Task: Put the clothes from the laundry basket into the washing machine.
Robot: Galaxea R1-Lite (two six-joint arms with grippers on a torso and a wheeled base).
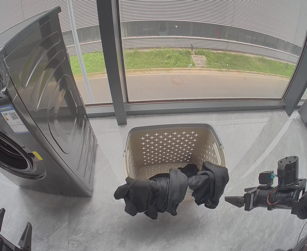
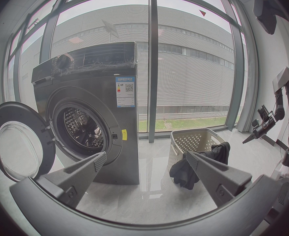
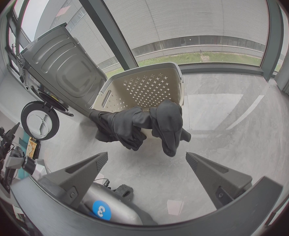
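Beside a tall window (image 1: 202,46), on a pale stone floor (image 1: 251,136): a cream laundry basket (image 1: 174,147) with star-shaped holes in its walls. Slung over the basket's near rim, dark clothes (image 1: 171,192) in a twisted bundle, one end tucked inside, the rest hanging down the outside toward the floor.

To the robot's left of the basket, a strip of bare floor between them, a grey washing machine (image 1: 45,105) with a label on its front. Round door (image 2: 19,146) swung wide open, steel drum (image 2: 80,130) exposed behind the opening.

Low in front of the machine and well apart from the basket, the left hand (image 1: 14,220), released, fingers spread and grasping nothing.

Level with the hanging bundle and near its right end, the right hand (image 1: 234,200), tips pointed toward the cloth without touching it. Released as well: fingers wide apart in the right wrist view, nothing between them, clothes and basket framed in the gap beyond.
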